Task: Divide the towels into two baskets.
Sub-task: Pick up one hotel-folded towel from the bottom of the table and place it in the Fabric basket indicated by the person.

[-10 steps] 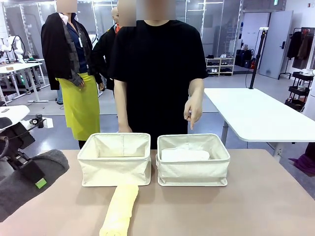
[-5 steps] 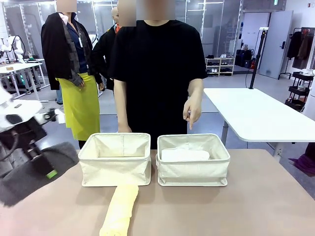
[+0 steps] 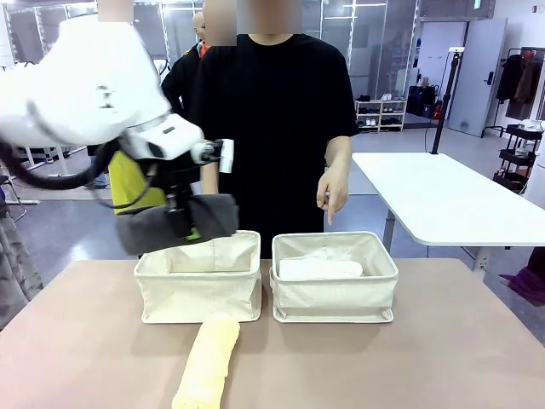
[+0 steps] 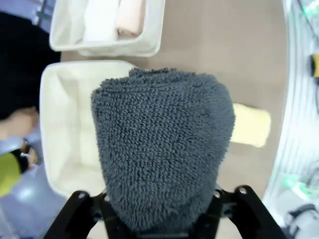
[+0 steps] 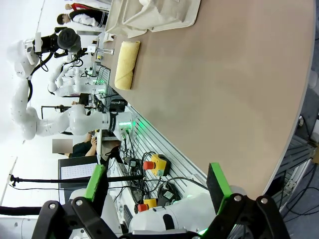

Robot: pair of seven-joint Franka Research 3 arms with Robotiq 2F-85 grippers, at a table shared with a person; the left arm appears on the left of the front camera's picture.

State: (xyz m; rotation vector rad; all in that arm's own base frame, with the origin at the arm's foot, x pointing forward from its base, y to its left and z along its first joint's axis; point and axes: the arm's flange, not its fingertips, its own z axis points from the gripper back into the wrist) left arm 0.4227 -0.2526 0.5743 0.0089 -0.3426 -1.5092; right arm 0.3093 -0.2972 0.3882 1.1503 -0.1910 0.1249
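Gripping the dark grey towel, my left gripper is hiding its fingertips in the roll. I am counting four towels and two baskets: near basket below it; far basket beyond, holding white towel and peach towel, both cut off; yellow towel beside. Right gripper is gaping, empty.

A tan tabletop filled the lower part of the front view. Behind it, at the right, a white table stood on a pale leg over a grey floor. Across the upper middle ran glass partitions with dark frames, and a low shelf unit stood before them. At the upper right were a grey door, a slanting black pole, a rack of dark clothes and a black trolley. The light was bright and even.
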